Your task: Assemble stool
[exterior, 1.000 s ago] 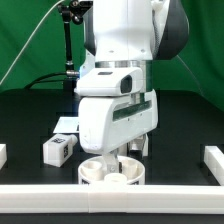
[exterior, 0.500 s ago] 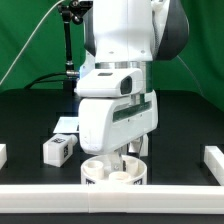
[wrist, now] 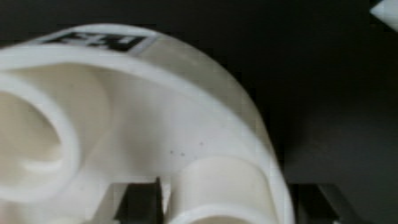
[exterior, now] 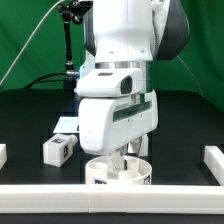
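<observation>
Wrist view, nearest: the fingers (wrist: 135, 202) of the gripper (wrist: 228, 205) straddle the rim of the round white seat (wrist: 169, 105). The seat's square tag (wrist: 98, 40) is blurred. Exterior view: the seat (exterior: 118, 173) rests on the black counter (exterior: 185, 135) behind the front bar (exterior: 60, 190), and one finger reaches into the seat, the other is outside its rim. Farther back lies a tagged loose leg (exterior: 60, 150).

In the exterior view the gripper reaches into the seat (fingertips run off the wrist picture's edge), and whether it has a grip there, and on what, cannot be told. The near bar (exterior: 50, 190) covers the lower edge of the seat (exterior: 118, 172); up close it is blurred and cropped.
</observation>
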Tool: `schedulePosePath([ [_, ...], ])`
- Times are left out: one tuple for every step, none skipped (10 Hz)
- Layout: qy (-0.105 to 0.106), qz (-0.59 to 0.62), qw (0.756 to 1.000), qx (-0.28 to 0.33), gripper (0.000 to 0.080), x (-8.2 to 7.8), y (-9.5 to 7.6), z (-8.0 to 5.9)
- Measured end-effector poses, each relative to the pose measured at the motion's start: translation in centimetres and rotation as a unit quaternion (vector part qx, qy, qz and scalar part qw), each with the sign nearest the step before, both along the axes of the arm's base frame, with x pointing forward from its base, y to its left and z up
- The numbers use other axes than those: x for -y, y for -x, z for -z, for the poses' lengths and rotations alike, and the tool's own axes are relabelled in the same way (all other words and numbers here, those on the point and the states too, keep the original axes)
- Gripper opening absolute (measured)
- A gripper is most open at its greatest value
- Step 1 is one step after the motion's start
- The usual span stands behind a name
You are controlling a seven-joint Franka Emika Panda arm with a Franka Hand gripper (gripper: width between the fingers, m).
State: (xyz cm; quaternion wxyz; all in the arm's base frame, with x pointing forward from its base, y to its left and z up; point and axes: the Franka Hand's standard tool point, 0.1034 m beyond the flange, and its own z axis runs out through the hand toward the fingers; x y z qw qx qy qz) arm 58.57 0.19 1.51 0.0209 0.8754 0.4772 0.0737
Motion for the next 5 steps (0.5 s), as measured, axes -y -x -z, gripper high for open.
schedulePosePath([
  [-0.001, 0.001, 1.0, -0.001, 0.0314, -0.5, 0.0, 0.0],
  [-0.002, -0.001, 1.0, -0.001, 0.0314, -1.2, 0.0, 0.0],
  [-0.004, -0.006, 1.0, -0.001, 0.0314, -2.5, 0.0, 0.0],
  [-0.008, -0.009, 1.0, -0.001, 0.0314, -4.2, 0.1, -0.1],
  [-0.011, -0.015, 1.0, -0.002, 0.0314, -5.7, 0.1, 0.0],
])
